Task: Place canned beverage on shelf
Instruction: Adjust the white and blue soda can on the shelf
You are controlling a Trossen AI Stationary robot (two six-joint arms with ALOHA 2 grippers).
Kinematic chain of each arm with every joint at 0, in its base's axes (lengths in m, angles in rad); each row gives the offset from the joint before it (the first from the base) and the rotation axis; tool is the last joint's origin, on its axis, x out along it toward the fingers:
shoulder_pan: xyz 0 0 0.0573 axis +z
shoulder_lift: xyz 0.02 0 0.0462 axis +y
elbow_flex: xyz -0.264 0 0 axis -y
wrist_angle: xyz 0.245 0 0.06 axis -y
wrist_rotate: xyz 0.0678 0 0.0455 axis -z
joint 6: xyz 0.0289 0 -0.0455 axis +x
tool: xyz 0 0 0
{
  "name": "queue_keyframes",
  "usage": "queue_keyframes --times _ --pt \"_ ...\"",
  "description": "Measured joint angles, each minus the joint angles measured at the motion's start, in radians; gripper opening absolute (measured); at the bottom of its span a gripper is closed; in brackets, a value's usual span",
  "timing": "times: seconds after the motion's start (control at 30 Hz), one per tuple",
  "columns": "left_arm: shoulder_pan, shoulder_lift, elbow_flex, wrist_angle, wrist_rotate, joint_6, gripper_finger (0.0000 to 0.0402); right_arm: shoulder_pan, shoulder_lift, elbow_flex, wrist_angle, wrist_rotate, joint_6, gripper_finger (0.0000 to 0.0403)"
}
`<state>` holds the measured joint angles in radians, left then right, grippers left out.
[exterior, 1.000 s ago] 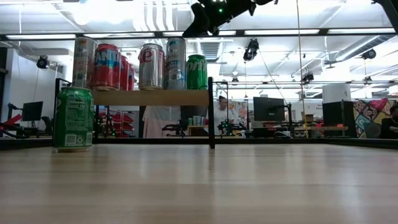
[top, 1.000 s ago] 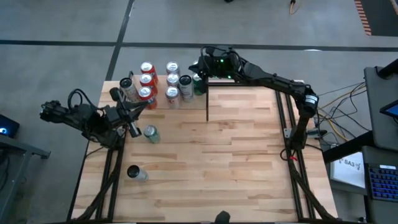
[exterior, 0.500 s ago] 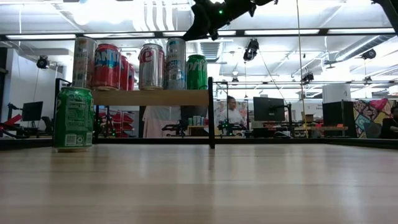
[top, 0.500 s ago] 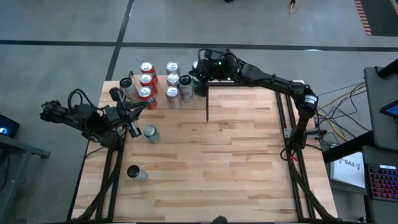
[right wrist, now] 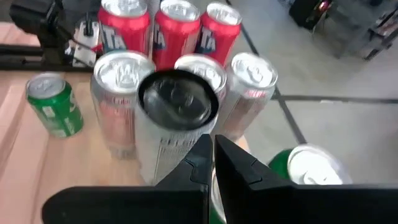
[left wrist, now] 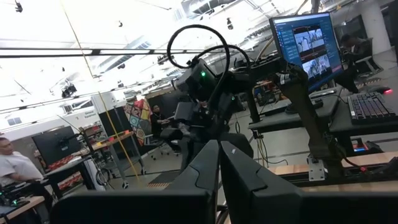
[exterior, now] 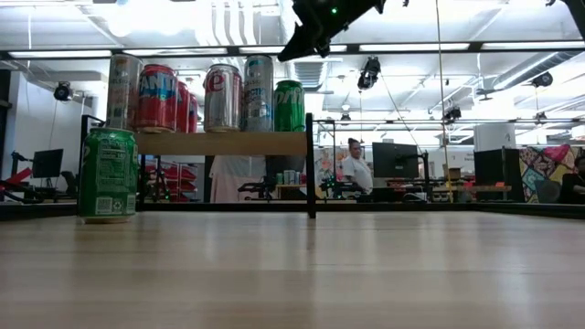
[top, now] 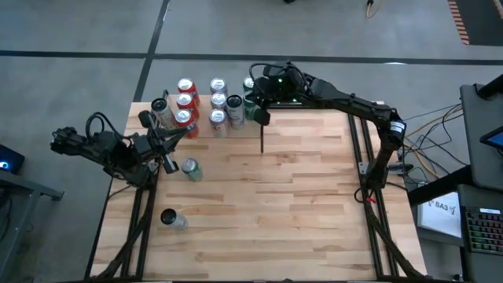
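1. Hovering above the shelf's [exterior: 219, 143] end, the right gripper [top: 262, 115] has its fingers pressed together, empty.
2. Just below it stands a green can [exterior: 289, 106] among the other cans [top: 186, 100].
3. Left gripper [top: 167, 166], pinched closed, waits beside another green can [top: 190, 168] on the table [top: 306, 196].

- A robotics lab or open workshop hall: beyond the wooden bench [exterior: 366, 265], long ceiling strip lights [exterior: 430, 47] run over rows of desks.
- Behind the bench, monitors [exterior: 395, 160] stand on workstations, with a person [exterior: 356, 167] seated among them.
- Beside the bench, a keyboard [top: 479, 228] and loose cables [top: 428, 126] lie over grey concrete floor [top: 78, 31].
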<state>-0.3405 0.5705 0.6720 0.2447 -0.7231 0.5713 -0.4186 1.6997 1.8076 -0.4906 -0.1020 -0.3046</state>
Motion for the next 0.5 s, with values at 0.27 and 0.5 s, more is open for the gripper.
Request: queue_keyframes --times 0.27,0.5 --pt "0.000 0.000 0.000 0.000 0.000 0.000 0.0000 0.025 0.017 -0.007 -0.027 0.000 0.006 0.0009" --pt "0.000 0.000 0.000 0.000 0.000 0.004 0.0000 0.031 0.031 -0.008 0.011 -0.001 0.006 0.0009"
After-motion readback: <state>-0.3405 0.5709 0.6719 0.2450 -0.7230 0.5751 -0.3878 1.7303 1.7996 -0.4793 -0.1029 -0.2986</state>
